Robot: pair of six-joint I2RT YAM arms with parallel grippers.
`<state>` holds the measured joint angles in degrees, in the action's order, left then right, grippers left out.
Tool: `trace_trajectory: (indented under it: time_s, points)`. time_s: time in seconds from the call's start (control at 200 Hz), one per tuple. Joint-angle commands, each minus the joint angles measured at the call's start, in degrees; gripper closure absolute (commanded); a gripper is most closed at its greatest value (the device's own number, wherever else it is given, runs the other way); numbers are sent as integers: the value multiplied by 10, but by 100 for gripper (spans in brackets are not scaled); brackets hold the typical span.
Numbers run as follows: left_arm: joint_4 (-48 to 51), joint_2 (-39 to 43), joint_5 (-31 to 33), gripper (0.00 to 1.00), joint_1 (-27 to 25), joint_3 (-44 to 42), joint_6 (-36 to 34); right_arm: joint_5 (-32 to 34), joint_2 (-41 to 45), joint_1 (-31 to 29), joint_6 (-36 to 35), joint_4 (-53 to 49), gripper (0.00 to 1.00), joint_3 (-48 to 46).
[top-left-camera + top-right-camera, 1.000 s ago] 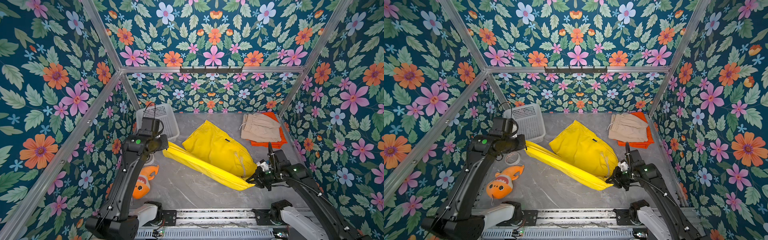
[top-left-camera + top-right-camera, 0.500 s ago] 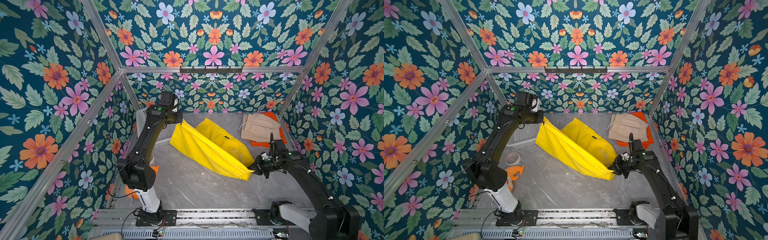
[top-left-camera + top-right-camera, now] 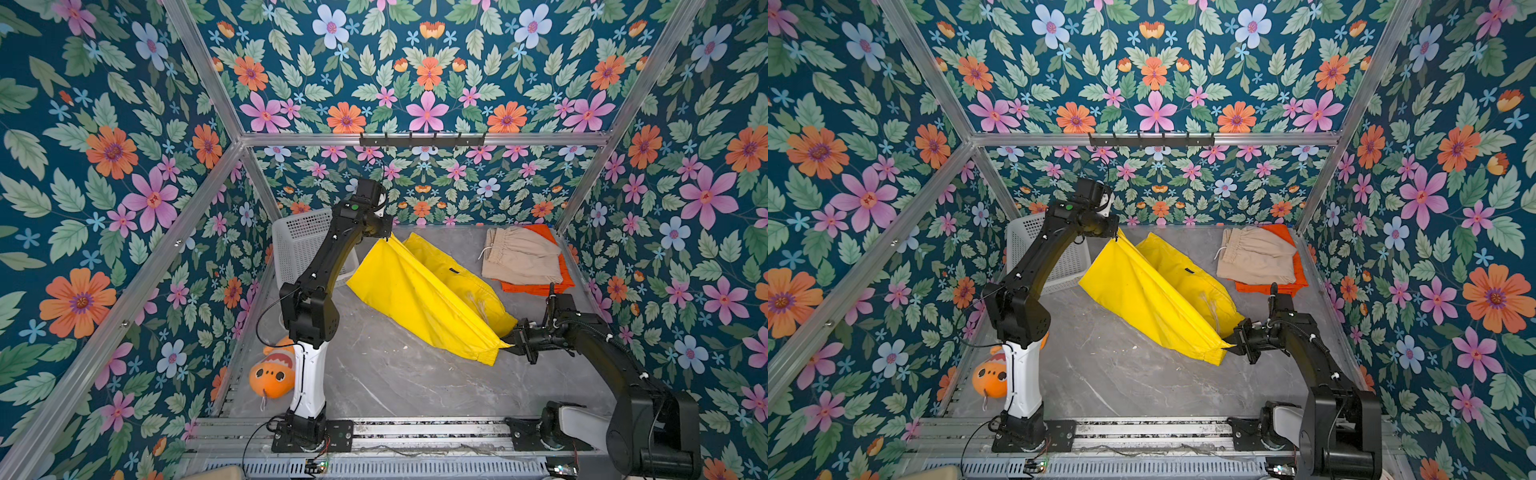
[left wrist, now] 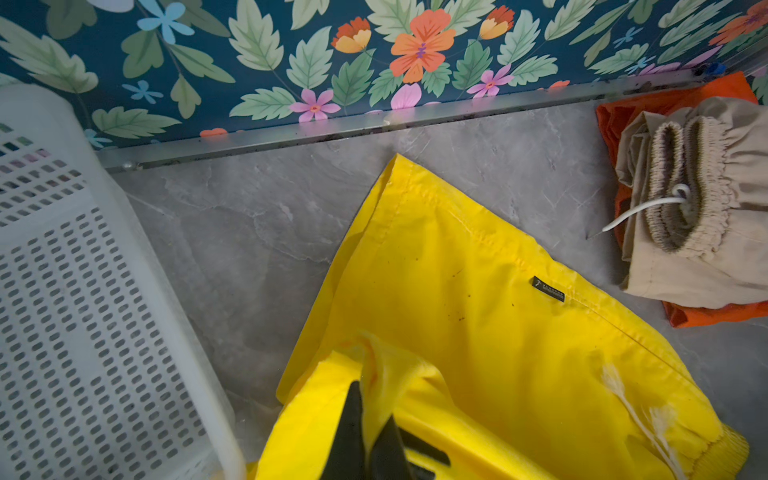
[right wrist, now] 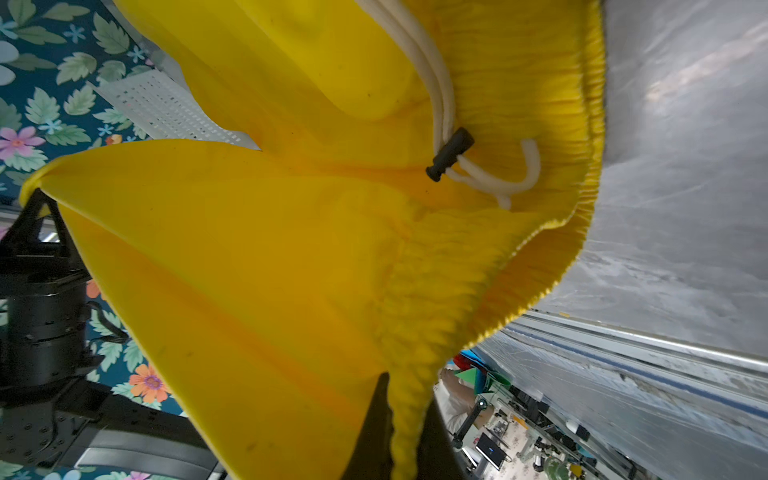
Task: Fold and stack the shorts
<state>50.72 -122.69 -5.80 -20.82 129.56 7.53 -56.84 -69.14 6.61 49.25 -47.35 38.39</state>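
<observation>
The yellow shorts (image 3: 422, 297) are pulled out long between the two pincers. Their long line runs on a slant. It starts just beside the basket (image 3: 301, 243) and goes away from it, toward the front of the counter (image 3: 386, 386). The leg end points to the basket and the waist end points away from it.

The left pincer (image 3: 387, 237) is up in the air, just beside the basket's top edge. It is squeezed tight on the corner of one yellow leg, and that leg hangs down from it like a sheet. In the left wrist view the black fingers (image 4: 351, 424) pinch the yellow cloth. The other leg lies flat on the counter, a bit farther from the basket (its tip points at the back wall (image 3: 457, 195)).

The right pincer (image 3: 514, 343) is well apart from the basket, low near the counter. It is squeezed tight on the stretchy waist of the yellow shorts. In the right wrist view the white string (image 5: 432, 62) and its black stopper (image 5: 449, 153) sit near that grip.

The beige shorts (image 3: 521, 257) lie folded on top of the orange shorts (image 3: 540, 286), across the yellow shorts from the basket. The beige waist points toward the basket.

A fish toy (image 3: 269, 374) lies in front of the basket.
</observation>
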Motion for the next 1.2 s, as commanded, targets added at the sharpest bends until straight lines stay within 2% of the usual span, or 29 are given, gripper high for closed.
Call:
trace_trajectory:
  time_s: [0.0,0.315,0.515,0.625,0.705,0.76,0.84,0.94,1.055,1.195]
  points:
    - [-86,-17,47,100,-2,8,4,-10,-24,17,-36,-33,100,7]
    - [-205,-83,30,100,-30,7,28,-23,-91,71,-49,11,100,21]
    - [-262,-137,26,100,-35,20,61,-12,-136,85,-20,85,88,36]
    - [-271,-168,21,74,-34,44,63,-1,-139,101,7,138,73,52]
    - [-263,-175,16,53,-33,60,66,33,-120,112,3,128,59,84]
    - [-258,-163,18,45,-33,57,69,67,-96,117,-8,103,56,112]
    - [-256,-124,29,39,-33,28,68,127,-61,127,-33,53,52,154]
    - [-271,-50,17,39,-33,-47,64,189,-25,127,-81,1,50,192]
    - [-296,35,-26,39,-35,-154,57,234,9,110,-125,-8,47,182]
    - [-326,107,-87,40,-44,-276,58,301,31,42,-157,3,40,150]
